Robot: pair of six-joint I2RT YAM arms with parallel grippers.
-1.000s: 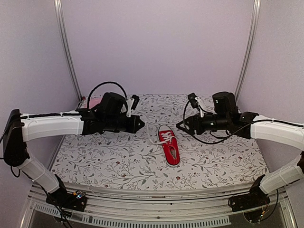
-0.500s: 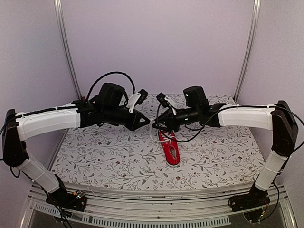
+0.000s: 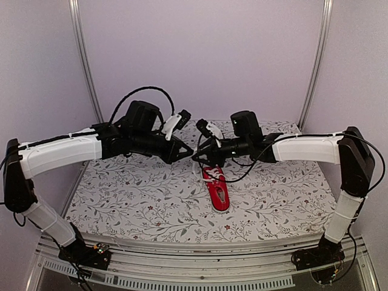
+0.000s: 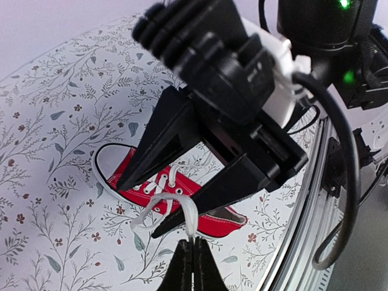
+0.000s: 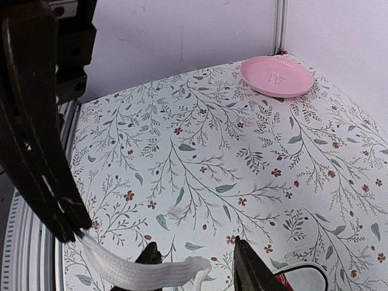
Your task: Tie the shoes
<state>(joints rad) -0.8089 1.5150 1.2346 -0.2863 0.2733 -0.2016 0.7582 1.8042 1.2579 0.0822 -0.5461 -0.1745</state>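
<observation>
Above the sneaker (image 3: 217, 191), the left claw (image 4: 194, 247) pinches a lace (image 4: 190, 212)

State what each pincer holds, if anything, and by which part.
Left pincer: the red sneaker's white lace, pinched partway along its length. Right pincer: open around that lace, holding nothing.

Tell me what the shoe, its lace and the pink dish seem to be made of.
On the shoe, the red upper looks like matte canvas, the white sole smooth, rubber-like. The lace is flat white woven textile, ribbed weave visible. The pink dish is smooth with slight sheen: plastic or glazed ceramic, can't tell.
</observation>
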